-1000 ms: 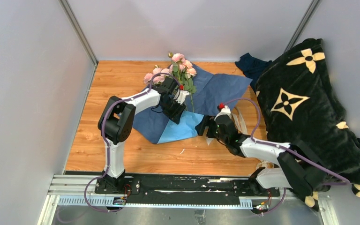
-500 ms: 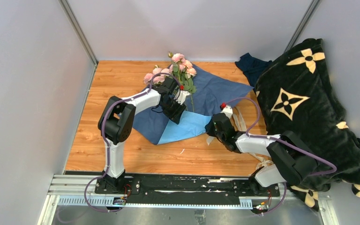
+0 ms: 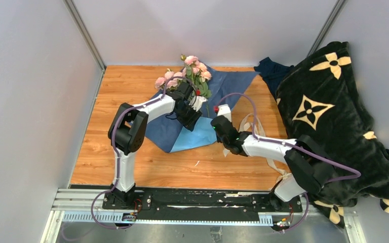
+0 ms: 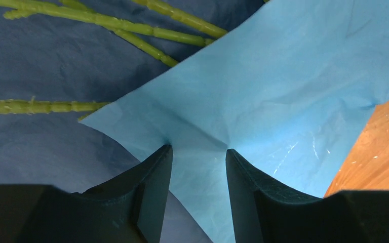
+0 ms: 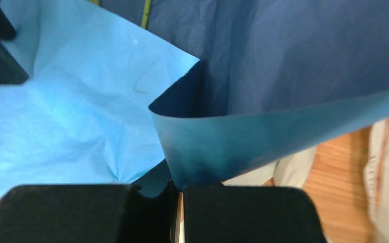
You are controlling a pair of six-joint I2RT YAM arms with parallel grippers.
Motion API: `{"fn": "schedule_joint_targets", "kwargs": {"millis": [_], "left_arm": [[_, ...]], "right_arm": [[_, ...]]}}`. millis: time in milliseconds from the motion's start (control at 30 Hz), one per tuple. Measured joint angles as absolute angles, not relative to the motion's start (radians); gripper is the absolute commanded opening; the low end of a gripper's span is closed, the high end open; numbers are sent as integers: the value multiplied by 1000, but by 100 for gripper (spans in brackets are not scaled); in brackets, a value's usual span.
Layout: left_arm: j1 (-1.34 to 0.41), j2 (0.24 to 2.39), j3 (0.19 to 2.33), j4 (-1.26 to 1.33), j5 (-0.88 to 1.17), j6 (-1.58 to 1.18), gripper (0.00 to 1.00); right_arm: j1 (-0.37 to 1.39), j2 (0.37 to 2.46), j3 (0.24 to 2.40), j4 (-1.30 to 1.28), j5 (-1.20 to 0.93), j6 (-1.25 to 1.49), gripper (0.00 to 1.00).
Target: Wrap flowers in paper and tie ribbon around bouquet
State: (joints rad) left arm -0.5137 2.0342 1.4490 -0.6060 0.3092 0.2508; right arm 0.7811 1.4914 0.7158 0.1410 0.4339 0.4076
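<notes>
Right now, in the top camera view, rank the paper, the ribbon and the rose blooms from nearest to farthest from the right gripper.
1. paper: touching, its edge pinched in the shut right gripper, spreading to its left.
2. ribbon: lying loose just to the gripper's right.
3. rose blooms: farthest, up at the paper's far end.

Paper (image 3: 238,91) lies mid-table (image 3: 131,157), with its near corner folded back over itself. Flowers (image 3: 195,68) lie on the paper's far part, heads toward the back wall, stems running nearward and under the fold (stem ends hidden from you). Left gripper (image 3: 191,124) sits on the fold, just near of the heads. Right gripper (image 3: 216,124) is just right of it, at the paper's right edge. You'll find the ribbon (image 3: 256,126) on the table right of that gripper, between paper and blanket (image 3: 329,116), which is heaped along the table's right side.
</notes>
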Motion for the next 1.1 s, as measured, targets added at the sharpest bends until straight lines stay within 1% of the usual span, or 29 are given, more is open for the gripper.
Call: {"fn": "schedule_joint_targets", "kwargs": {"millis": [100,200,267,467,533,633,767,867,900,967,1000,1100], "left_arm": [[-513,2048,1471,-613,295,254,50],[-511,2061,1493,-625,287,254,50],[-506,2072,1512,-637,287,254,51],[-453,2103,1578,-674,305,254,57],[-423,2104,1592,-688,313,254,64],[-356,2102,1641,-715,346,248,71],[-241,2049,1681,-731,432,205,76],[-131,1954,1687,-732,510,141,80],[-101,1923,1682,-723,533,117,83],[-36,1828,1626,-661,583,43,97],[-20,1785,1589,-632,603,13,100],[-22,1635,1387,-482,685,-117,100]], "right_arm": [[852,1542,799,47,534,251,0],[907,1593,843,7,611,148,0],[977,1652,877,-11,675,42,0],[1136,1829,956,-17,742,-213,0],[1159,1873,976,-19,757,-263,0],[1180,1916,1000,-26,786,-323,0],[1180,1917,1008,-28,786,-342,0],[1180,1918,1012,-32,786,-344,0],[1180,1919,1013,-32,786,-344,0],[1180,1924,1018,-36,786,-344,0],[1180,1925,1019,-37,786,-344,0],[1180,1929,1021,-38,786,-346,0]]}}
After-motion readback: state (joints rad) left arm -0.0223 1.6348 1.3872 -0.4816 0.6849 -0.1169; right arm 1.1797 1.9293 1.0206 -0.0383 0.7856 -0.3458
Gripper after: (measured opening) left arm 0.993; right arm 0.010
